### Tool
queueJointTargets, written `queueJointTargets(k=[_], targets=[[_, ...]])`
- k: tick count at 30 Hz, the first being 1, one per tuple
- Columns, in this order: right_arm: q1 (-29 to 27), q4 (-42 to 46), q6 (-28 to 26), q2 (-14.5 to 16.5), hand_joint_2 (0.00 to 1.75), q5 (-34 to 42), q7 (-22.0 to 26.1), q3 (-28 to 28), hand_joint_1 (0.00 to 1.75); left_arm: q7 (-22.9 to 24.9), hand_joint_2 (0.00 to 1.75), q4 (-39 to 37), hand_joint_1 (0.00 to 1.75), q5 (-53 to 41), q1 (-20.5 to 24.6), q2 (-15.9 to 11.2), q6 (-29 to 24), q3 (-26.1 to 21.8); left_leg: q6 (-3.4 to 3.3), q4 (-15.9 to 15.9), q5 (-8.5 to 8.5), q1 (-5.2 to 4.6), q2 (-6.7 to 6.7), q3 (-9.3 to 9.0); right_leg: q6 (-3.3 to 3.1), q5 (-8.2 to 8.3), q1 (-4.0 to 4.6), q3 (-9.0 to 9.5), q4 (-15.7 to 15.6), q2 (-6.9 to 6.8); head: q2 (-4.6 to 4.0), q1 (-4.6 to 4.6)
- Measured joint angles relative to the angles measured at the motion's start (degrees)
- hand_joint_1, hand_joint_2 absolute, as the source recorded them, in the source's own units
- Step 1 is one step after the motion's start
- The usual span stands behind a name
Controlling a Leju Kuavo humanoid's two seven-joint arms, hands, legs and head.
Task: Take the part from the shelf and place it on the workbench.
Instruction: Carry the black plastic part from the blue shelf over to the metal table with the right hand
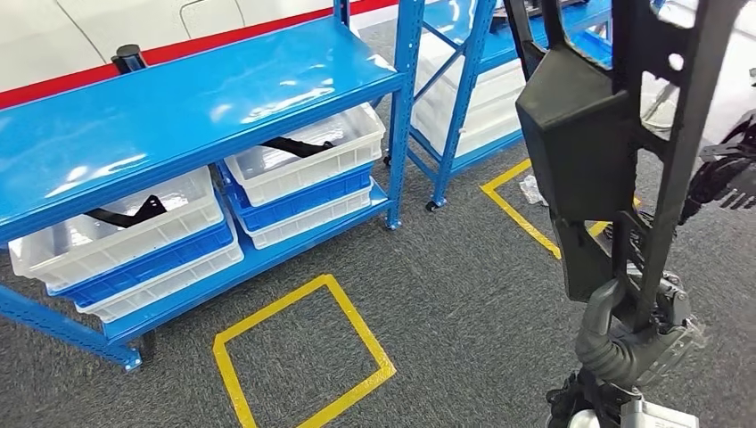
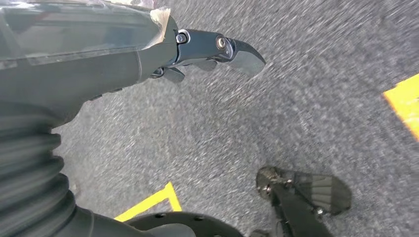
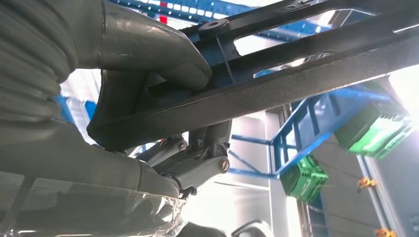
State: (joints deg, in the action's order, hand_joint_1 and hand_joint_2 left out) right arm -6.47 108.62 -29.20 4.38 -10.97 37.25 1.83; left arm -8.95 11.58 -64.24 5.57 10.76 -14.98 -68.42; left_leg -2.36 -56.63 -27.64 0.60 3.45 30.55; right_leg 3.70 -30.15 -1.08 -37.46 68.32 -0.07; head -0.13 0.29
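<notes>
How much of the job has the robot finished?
The picking-up looks done: the black part is off the blue shelf and gripped in the right hand. The left hand hangs over the carpet holding nothing. Left to do: put the part on the workbench.

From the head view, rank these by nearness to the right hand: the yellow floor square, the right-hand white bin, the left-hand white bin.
Measured from the right hand, low on the right, gripping the black part:
1. Yellow floor square, centre floor.
2. Right-hand white bin, under the blue shelf.
3. Left-hand white bin, far left.
</notes>
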Motion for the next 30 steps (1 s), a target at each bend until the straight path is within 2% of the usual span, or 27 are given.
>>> queueJointTargets(k=[2, 3, 4, 6, 7, 8, 9, 10, 11, 12, 13, 14, 15, 16, 18, 19, 20, 21, 22, 23, 24, 26, 28, 29, 30], targets=[[0.0, -0.2, 0.1, -0.2, 1.75, 0.4, 0.1, 0.0, 1.75, -0.6, 1.75, 0.0, 0.00, 0.3, 0.0, 0.1, -0.3, -0.2, 0.30, -0.1, -0.12, -0.21, 1.06, -0.11, 0.51, 2.20, 0.02, 4.27, -7.6, -2.35, 0.00, -0.01], [0.1, -0.3, 0.1, -0.2, 1.75, 0.5, 0.1, 0.0, 1.75, -0.8, 1.75, 0.0, 0.00, 0.4, 0.0, 0.1, -0.4, -0.3, 0.53, -0.2, -0.19, -0.37, 1.50, -0.12, 0.35, 2.85, 0.14, 5.60, -10.1, -3.18, 0.00, -0.04], [0.1, -0.4, 0.1, -0.3, 1.75, 0.7, 0.2, 0.0, 1.75, -1.0, 1.75, 0.0, 0.00, 0.5, 0.0, 0.1, -0.4, -0.4, 0.81, -0.3, -0.23, -0.54, 1.91, -0.12, 0.00, 3.07, 0.31, 6.12, -11.2, -3.62, 0.00, -0.09], [0.0, -0.7, 0.0, -0.4, 1.75, 1.0, 0.3, 0.0, 1.75, -1.2, 1.75, 0.0, 0.00, 0.6, 0.0, 0.1, -0.4, -0.6, 1.28, -0.3, -0.20, -0.58, 2.72, -0.14, -0.82, 3.29, 0.45, 5.76, -11.2, -2.56, 0.00, -0.16], [0.0, -0.8, -0.2, -0.4, 1.75, 1.1, 0.3, 0.0, 1.75, -1.4, 1.75, 0.0, 0.00, 0.6, 0.0, 0.1, -0.4, -0.7, 1.65, -0.4, -0.38, -0.41, 2.46, -0.11, -1.17, 3.44, 0.26, 5.62, -11.2, -2.00, 0.00, -0.18], [0.1, -0.9, -0.4, -0.4, 1.75, 1.2, 0.3, 0.0, 1.75, -1.5, 1.75, 0.0, 0.00, 0.6, 0.1, 0.1, -0.3, -0.8, 1.97, -1.0, -0.96, -0.21, 1.54, 0.10, -1.50, 3.58, 0.06, 5.54, -11.2, -1.46, 0.00, -0.19], [0.2, -1.0, -0.6, -0.3, 1.75, 1.2, 0.3, 0.0, 1.75, -1.5, 1.75, 0.0, 0.00, 0.6, 0.1, 0.1, -0.2, -0.8, 2.25, -2.6, -2.27, -0.04, 0.14, 0.80, -1.97, 3.76, -0.14, 5.47, -11.3, -0.93, 0.00, -0.25], [0.3, -1.1, -0.7, -0.2, 1.75, 1.2, 0.3, 0.0, 1.75, -1.6, 1.75, 0.0, 0.00, 0.6, 0.1, 0.1, 0.0, -0.8, 2.47, -5.6, -4.17, 0.09, -1.56, 2.10, -2.36, 3.89, -0.26, 5.40, -11.3, -0.41, 0.00, -0.33], [0.5, -1.2, -0.9, -0.2, 1.75, 1.2, 0.3, 0.1, 1.75, -1.6, 1.75, 0.0, 0.00, 0.6, 0.0, 0.1, 0.1, -0.8, 2.50, -9.6, -6.27, 0.11, -2.70, 3.86, -2.67, 3.97, -0.18, 5.29, -11.3, 0.13, 0.00, -0.40], [0.7, -1.3, -1.1, -0.1, 1.75, 1.2, 0.3, 0.1, 1.75, -1.8, 1.75, 0.0, 0.00, 0.5, -0.1, 0.0, 0.1, -0.8, 2.51, -13.7, -8.11, 0.10, -3.25, 5.77, -2.97, 4.08, -0.08, 5.19, -11.3, 0.74, 0.00, -0.48], [0.8, -1.4, -1.3, 0.0, 1.75, 1.1, 0.3, 0.2, 1.75, -2.0, 1.75, 0.0, 0.00, 0.5, -0.1, 0.0, 0.0, -0.8, 2.47, -16.8, -9.04, 0.10, -3.45, 7.21, -3.07, 4.15, 0.01, 5.11, -11.3, 1.40, 0.00, -0.51], [0.9, -1.5, -1.6, 0.1, 1.75, 1.1, 0.3, 0.2, 1.75, -2.3, 1.75, 0.0, 0.00, 0.4, -0.2, -0.1, -0.2, -0.8, 2.37, -17.8, -8.82, 0.10, -3.52, 7.74, -3.14, 4.21, 0.10, 5.07, -11.3, 2.11, 0.00, -0.51], [1.1, -1.6, -1.9, 0.1, 1.75, 1.0, 0.3, 0.2, 1.75, -2.7, 1.75, 0.0, 0.00, 0.3, -0.2, -0.2, -0.4, -0.8, 2.21, -16.6, -7.50, 0.11, -3.62, 7.17, -3.15, 4.26, 0.14, 5.08, -11.2, 2.87, 0.00, -0.52], [1.3, -1.6, -2.1, 0.1, 1.75, 0.9, 0.3, 0.2, 1.75, -2.9, 1.75, 0.0, 0.00, 0.3, -0.2, -0.3, -0.5, -0.8, 1.96, -13.4, -5.42, 0.11, -3.97, 5.61, -3.09, 4.30, 0.16, 5.11, -11.2, 3.66, 0.00, -0.52], [1.9, -1.7, -2.5, 0.3, 1.75, 0.7, 0.3, 0.2, 1.75, -3.1, 1.75, 0.0, 0.00, 0.2, -0.2, -0.5, -0.5, -0.8, 1.36, -5.4, -1.75, 0.25, -6.67, 1.77, -2.86, 4.41, 0.34, 5.03, -11.0, 5.10, 0.00, -0.50], [2.2, -1.7, -2.6, 0.3, 1.75, 0.6, 0.3, 0.2, 1.75, -3.1, 1.75, 0.0, 0.00, 0.2, -0.1, -0.7, -0.6, -0.8, 1.23, -2.8, -0.97, 0.27, -7.95, 0.54, -2.64, 4.52, 0.35, 4.80, -10.9, 5.74, 0.00, -0.46], [2.5, -1.7, -2.7, 0.4, 1.75, 0.6, 0.3, 0.2, 1.75, -3.0, 1.75, 0.0, 0.00, 0.2, -0.1, -0.8, -0.6, -0.8, 1.13, -1.5, -0.82, 0.21, -8.84, 0.03, -2.30, 4.67, 0.32, 4.48, -10.8, 6.38, 0.00, -0.42], [2.6, -1.8, -2.7, 0.4, 1.75, 0.7, 0.3, 0.2, 1.75, -2.8, 1.75, 0.0, 0.00, 0.4, -0.1, -0.9, -0.7, -0.8, 1.07, -1.1, -0.89, 0.07, -8.75, -0.06, -1.85, 4.89, 0.27, 4.12, -10.8, 7.08, 0.00, -0.39], [2.7, -1.9, -2.6, 0.4, 1.75, 0.7, 0.3, 0.2, 1.75, -2.7, 1.75, 0.0, 0.00, 0.6, -0.1, -0.9, -0.7, -0.8, 0.88, -0.9, -0.76, 0.04, -8.00, -0.02, -1.44, 5.08, 0.13, 3.68, -10.8, 7.57, 0.00, -0.37], [2.8, -2.0, -2.5, 0.4, 1.75, 0.8, 0.2, 0.2, 1.75, -2.6, 1.75, 0.0, 0.00, 1.0, -0.1, -0.9, -0.8, -0.9, 0.56, -0.7, -0.51, 0.04, -7.25, -0.01, -1.11, 5.03, 0.20, 3.18, -10.5, 6.93, 0.00, -0.34], [3.0, -2.2, -2.4, 0.4, 1.75, 0.9, 0.2, 0.2, 1.75, -2.5, 1.75, 0.0, 0.00, 1.4, 0.0, -0.9, -0.8, -1.1, 0.24, -0.4, -0.26, 0.11, -6.42, -0.02, -1.00, 4.50, 0.34, 2.41, -9.4, 5.57, 0.00, -0.13], [3.5, -2.5, -2.2, 0.4, 1.75, 1.1, 0.2, 0.2, 1.75, -2.5, 1.75, 0.0, 0.00, 1.8, 0.0, -1.0, -0.8, -1.4, -0.13, -0.2, 0.00, 0.12, -4.59, 0.05, -1.17, 1.79, 0.50, -0.51, -3.6, 2.03, 0.00, 0.30], [3.7, -2.9, -2.1, 0.4, 1.75, 1.2, 0.2, 0.3, 1.75, -2.4, 1.75, 0.0, 0.00, 2.0, -0.2, -1.0, -0.8, -1.7, -0.21, -0.2, 0.01, 0.04, -2.67, 0.19, -1.12, -1.03, 0.31, -3.95, 3.9, 0.87, 0.00, 0.56], [3.7, -3.1, -2.1, 0.4, 1.75, 1.2, 0.2, 0.3, 1.75, -2.4, 1.75, 0.0, 0.00, 2.0, -0.2, -1.0, -0.8, -1.8, -0.20, -0.2, -0.01, 0.03, -1.80, 0.23, -0.83, -1.43, 0.14, -4.62, 5.7, 0.71, 0.00, 0.60], [3.7, -3.2, -2.1, 0.4, 1.75, 1.2, 0.2, 0.3, 1.75, -2.4, 1.75, 0.0, 0.00, 2.0, -0.2, -1.1, -0.8, -2.0, -0.17, -0.2, -0.03, 0.04, -1.00, 0.22, -0.39, -1.01, -0.04, -4.16, 5.2, 0.49, 0.00, 0.63]])
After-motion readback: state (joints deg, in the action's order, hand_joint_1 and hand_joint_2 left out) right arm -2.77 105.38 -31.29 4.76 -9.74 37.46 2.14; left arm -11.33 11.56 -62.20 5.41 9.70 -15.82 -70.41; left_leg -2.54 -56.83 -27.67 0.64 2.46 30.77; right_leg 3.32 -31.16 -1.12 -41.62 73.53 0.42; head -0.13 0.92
